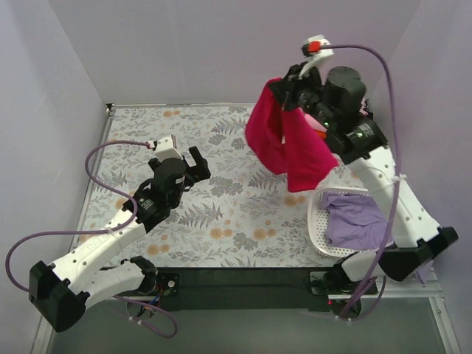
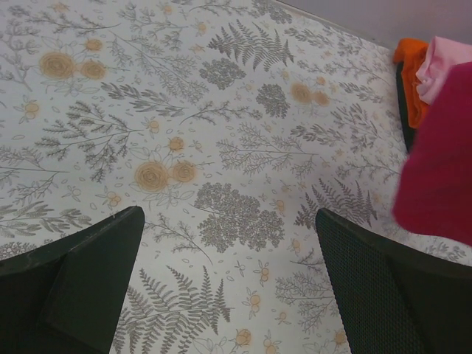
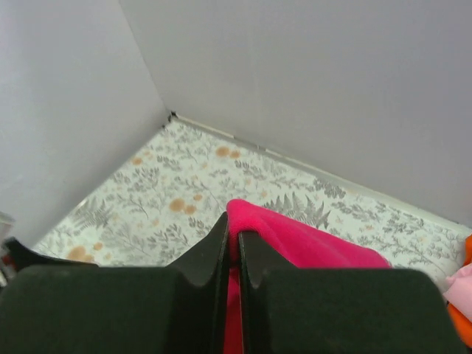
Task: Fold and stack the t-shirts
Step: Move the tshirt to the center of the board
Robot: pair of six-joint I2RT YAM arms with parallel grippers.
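A large crimson-red t-shirt (image 1: 284, 144) hangs bunched in the air over the back right of the table, and my right gripper (image 1: 282, 87) is shut on its top edge. The right wrist view shows the red cloth (image 3: 310, 243) pinched between the closed gripper (image 3: 234, 228). My left gripper (image 1: 195, 166) hovers open and holds nothing above the middle left of the table (image 2: 228, 217); the red shirt (image 2: 442, 169) is off to its right. Behind it lie a pink t-shirt (image 2: 446, 59) and an orange t-shirt (image 2: 409, 63). A lavender t-shirt (image 1: 358, 221) lies in the basket.
A white mesh basket (image 1: 318, 221) stands at the front right, beside the right arm's base. The floral tablecloth (image 1: 221, 221) covers the table. Grey walls close in the left, back and right sides.
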